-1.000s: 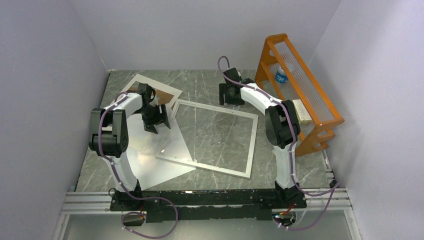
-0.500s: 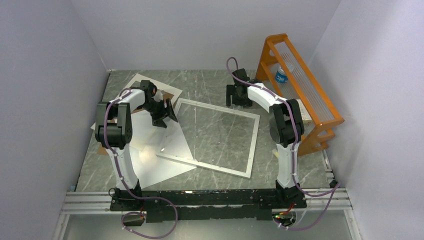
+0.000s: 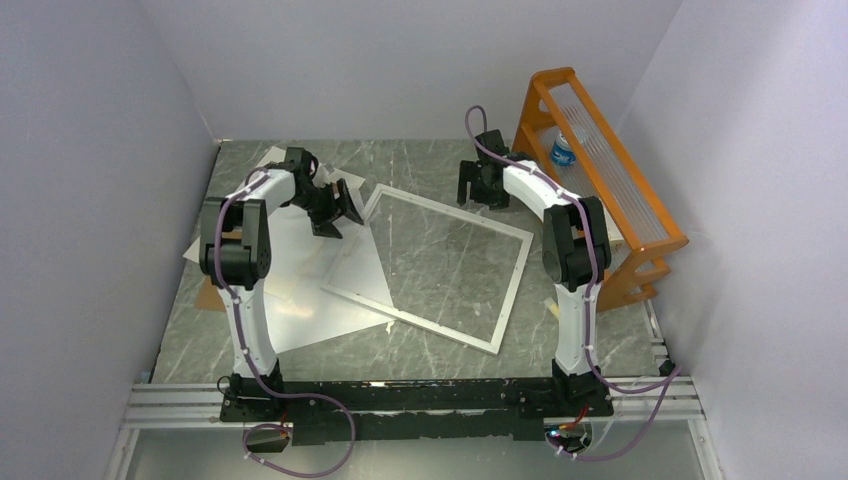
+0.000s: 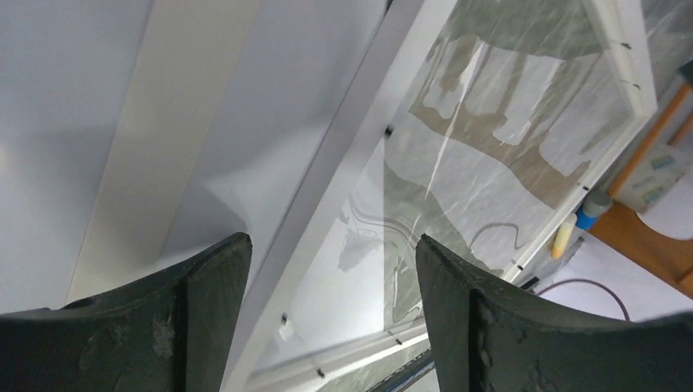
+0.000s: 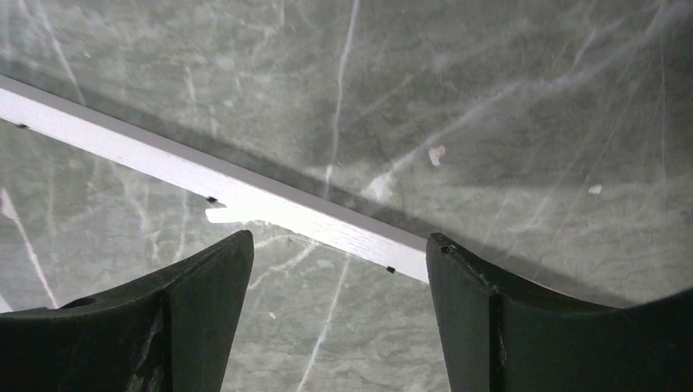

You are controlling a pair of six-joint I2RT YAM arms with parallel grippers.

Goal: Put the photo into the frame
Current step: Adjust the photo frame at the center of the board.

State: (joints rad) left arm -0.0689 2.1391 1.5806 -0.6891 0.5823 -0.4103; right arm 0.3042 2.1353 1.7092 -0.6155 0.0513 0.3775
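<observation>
At left, overlapping white paper sheets (image 3: 285, 295) on grey marble table (image 3: 420, 160). Left gripper (image 3: 338, 208) spread wide, empty, above left border of large white-edged glazed picture frame (image 3: 410, 321), lying flat mid-table, partly over sheets. Right gripper (image 3: 478, 192) equally wide, empty, over frame's far edge.

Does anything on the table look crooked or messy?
Yes. The frame lies twisted, not square with the table edges. Its left side overlaps some loose white sheets, which are fanned out untidily.

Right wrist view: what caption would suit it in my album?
Open right gripper poised over an edge of the narrow white rectangular picture frame on the grey-green marbled table.
</observation>
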